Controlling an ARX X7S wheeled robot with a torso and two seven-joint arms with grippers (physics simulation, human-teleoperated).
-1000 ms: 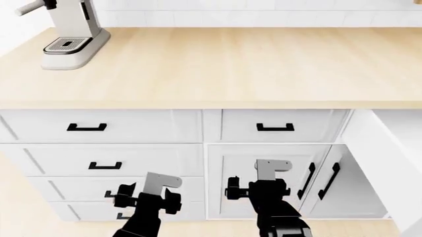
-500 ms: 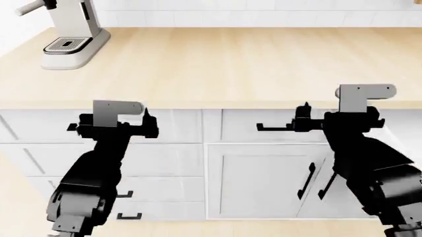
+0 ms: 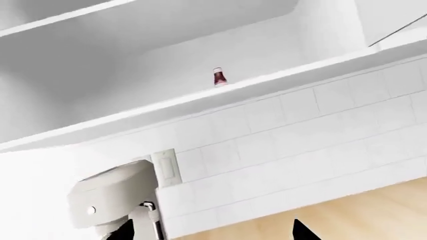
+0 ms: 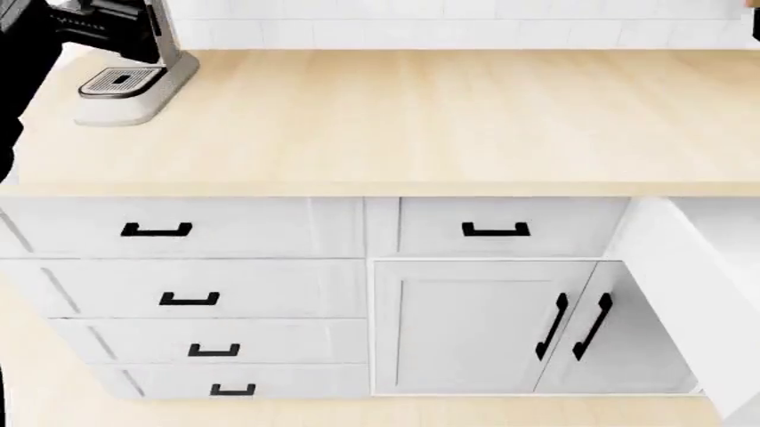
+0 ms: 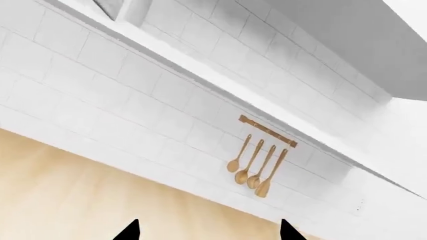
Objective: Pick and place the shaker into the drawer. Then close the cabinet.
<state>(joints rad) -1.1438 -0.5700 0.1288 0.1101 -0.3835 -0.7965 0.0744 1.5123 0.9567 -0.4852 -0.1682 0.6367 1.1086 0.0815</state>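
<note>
Both grippers spread, empty: left [image 3: 213, 231], right [image 5: 208, 229]. Shaker [image 3: 219, 77] on high shelf [image 3: 267, 82]. Cabinet [image 4: 475, 325] shut.

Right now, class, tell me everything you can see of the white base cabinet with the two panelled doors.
The white base cabinet with two recessed-panel doors sits under the light wooden countertop, below a single white drawer and right of a stack of four drawers. Each door carries a vertical black bar handle, the two set close together where the doors meet. The left door lies flush; the right door lies flush too. It looks like painted wood. Nothing touches it; neither arm is near it.
</note>
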